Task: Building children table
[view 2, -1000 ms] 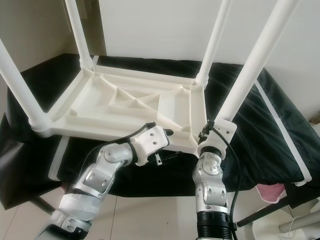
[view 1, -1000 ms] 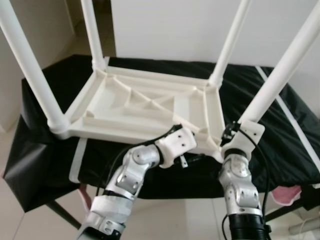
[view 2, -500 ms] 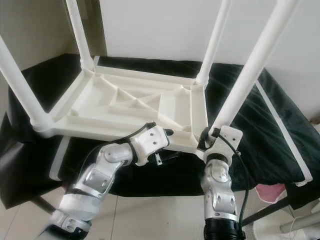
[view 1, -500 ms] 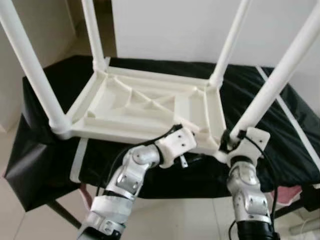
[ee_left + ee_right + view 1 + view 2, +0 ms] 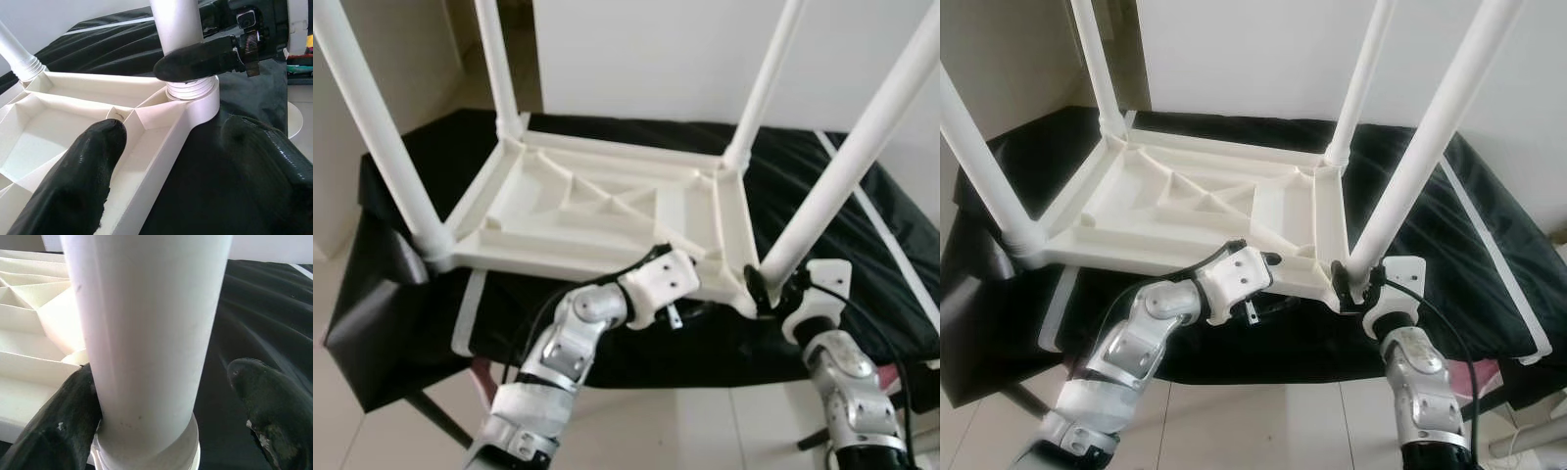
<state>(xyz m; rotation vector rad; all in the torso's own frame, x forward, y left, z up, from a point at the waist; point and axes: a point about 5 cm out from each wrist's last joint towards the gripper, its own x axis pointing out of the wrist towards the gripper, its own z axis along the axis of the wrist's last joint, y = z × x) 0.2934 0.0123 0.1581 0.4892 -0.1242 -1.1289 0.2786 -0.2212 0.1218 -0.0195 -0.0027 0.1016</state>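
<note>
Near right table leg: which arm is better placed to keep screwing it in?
Right. The right gripper sits at the base of the near right leg, while the left gripper straddles the tabletop rim.

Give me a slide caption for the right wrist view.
Right hand straddling the white table leg just above its socket, one finger touching, black cloth behind.

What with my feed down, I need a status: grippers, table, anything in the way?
Right gripper open around near-right leg at its socket. Left gripper open, straddling upturned table rim beside it. Nothing seen in the way.
</note>
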